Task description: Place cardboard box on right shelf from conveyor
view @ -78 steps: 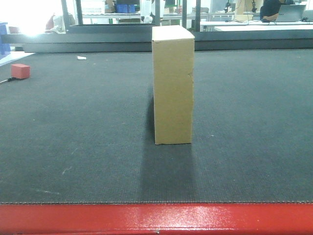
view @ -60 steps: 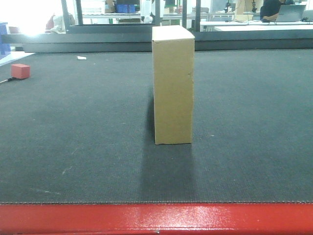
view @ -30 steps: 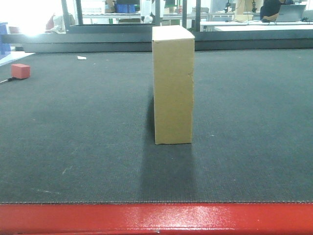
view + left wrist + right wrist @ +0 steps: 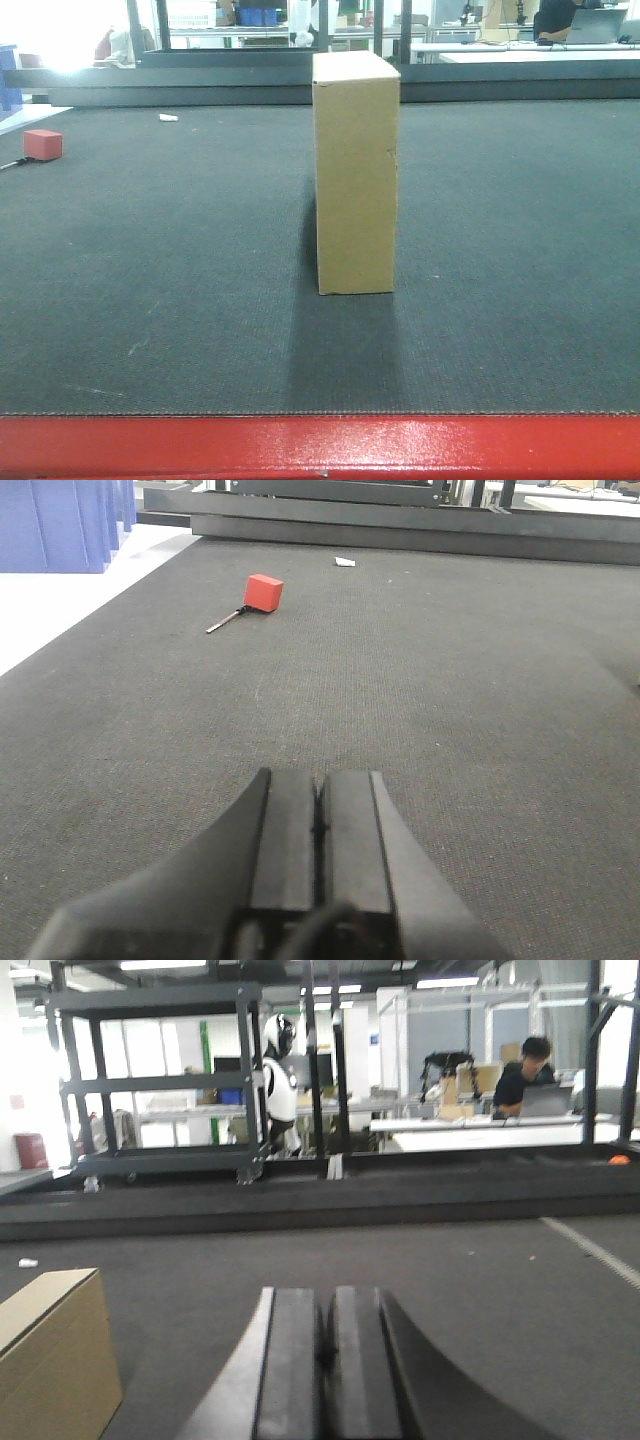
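The tan cardboard box (image 4: 356,175) stands upright on the dark grey conveyor (image 4: 160,260), near the middle of the front view, behind the belt's red front edge. In the right wrist view a corner of the cardboard box (image 4: 52,1350) shows at the lower left, to the left of my right gripper (image 4: 328,1295), which is shut and holds nothing. My left gripper (image 4: 320,777) is shut too, low over bare belt, with the box out of its view. The right shelf is out of view. Neither gripper shows in the front view.
A small red cube (image 4: 42,144) with a thin stick beside it lies far left on the belt, red cube (image 4: 264,591). A white scrap (image 4: 168,117) lies farther back. Blue bins (image 4: 60,525) stand off the belt's left. Dark racks (image 4: 150,1080) and a seated person (image 4: 525,1070) are behind.
Nothing has visibly moved.
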`<move>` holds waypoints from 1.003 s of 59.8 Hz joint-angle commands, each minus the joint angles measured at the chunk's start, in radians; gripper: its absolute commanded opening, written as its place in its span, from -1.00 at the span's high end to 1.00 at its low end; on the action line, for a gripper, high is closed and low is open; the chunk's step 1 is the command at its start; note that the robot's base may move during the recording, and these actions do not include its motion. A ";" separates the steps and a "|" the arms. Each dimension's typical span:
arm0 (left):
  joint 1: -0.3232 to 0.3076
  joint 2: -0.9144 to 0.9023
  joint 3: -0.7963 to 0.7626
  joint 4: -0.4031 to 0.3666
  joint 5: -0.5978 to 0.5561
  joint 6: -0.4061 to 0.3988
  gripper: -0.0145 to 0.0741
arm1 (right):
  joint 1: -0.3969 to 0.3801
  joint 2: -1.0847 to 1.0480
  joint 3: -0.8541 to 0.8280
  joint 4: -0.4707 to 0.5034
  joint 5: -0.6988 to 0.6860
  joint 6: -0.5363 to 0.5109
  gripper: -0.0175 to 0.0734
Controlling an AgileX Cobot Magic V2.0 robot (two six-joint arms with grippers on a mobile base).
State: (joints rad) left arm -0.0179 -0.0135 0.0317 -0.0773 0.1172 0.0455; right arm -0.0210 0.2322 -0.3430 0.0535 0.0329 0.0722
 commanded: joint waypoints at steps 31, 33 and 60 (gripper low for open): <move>-0.008 -0.013 0.009 -0.006 -0.084 0.000 0.94 | 0.334 0.870 -0.739 -0.045 0.323 0.005 -0.76; -0.008 -0.013 0.009 -0.006 -0.084 0.000 0.93 | 0.370 0.910 -0.803 -0.045 0.374 0.005 -0.76; -0.008 -0.013 0.009 -0.006 -0.084 0.000 0.93 | 0.626 1.395 -1.484 -0.180 0.863 0.308 -0.76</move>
State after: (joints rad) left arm -0.0179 -0.0135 0.0317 -0.0773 0.1172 0.0455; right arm 0.5874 1.6089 -1.7220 -0.0511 0.8656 0.2788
